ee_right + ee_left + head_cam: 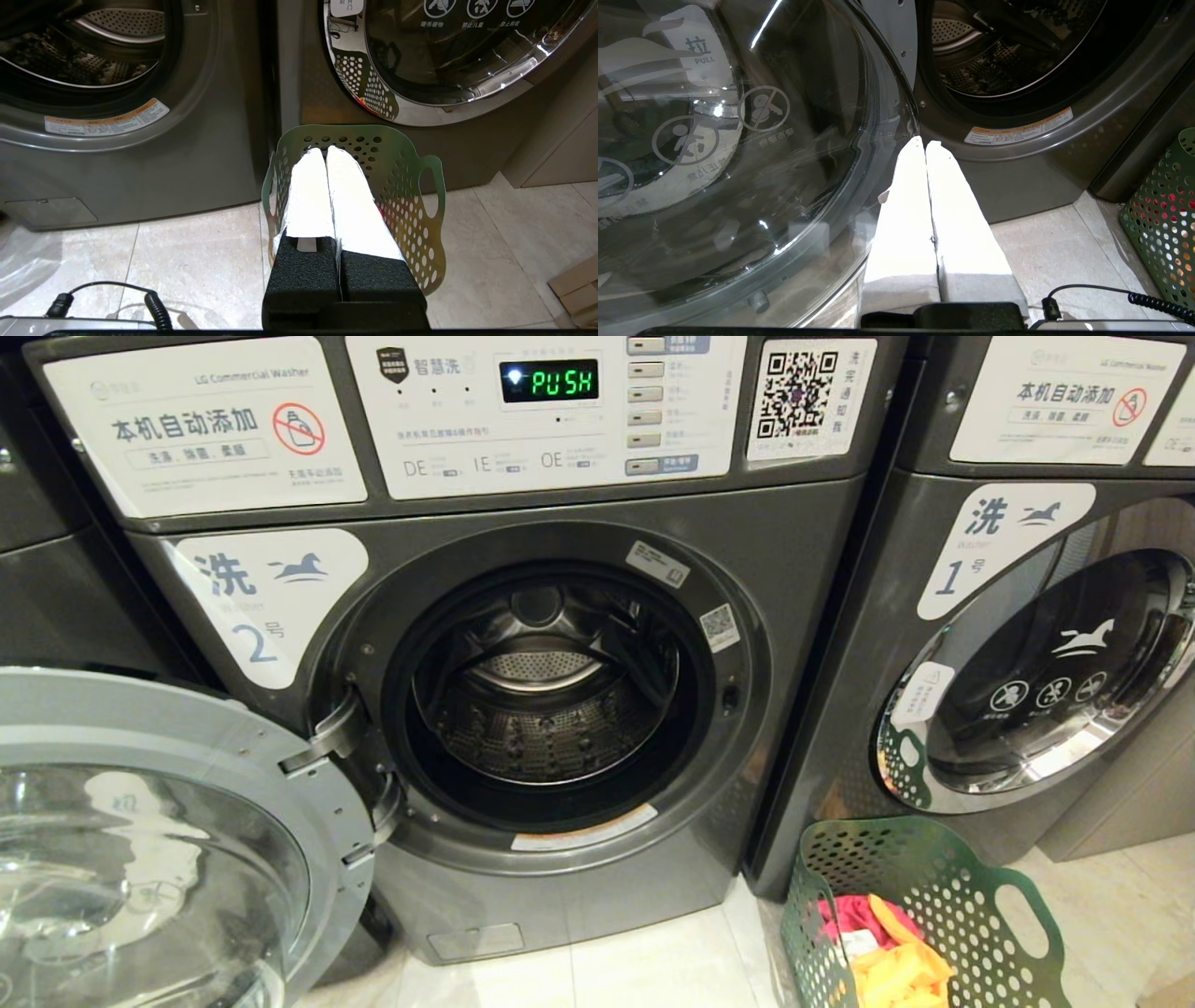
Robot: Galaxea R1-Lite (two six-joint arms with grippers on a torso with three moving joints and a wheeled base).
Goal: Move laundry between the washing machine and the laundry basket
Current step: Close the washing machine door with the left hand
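The washing machine marked 2 stands with its round glass door swung wide to the left, and its steel drum looks empty. To its lower right, on the floor, is the green laundry basket. It holds the laundry: a red-pink piece and an orange-yellow piece. Neither arm shows in the head view. My left gripper is shut and empty, right beside the open door's rim. My right gripper is shut and empty, in front of the basket and hiding its contents.
The washer marked 1 stands to the right with its door closed, just behind the basket. Another dark washer is at the left edge. Pale floor tiles lie in front. A cardboard corner is at the far right.
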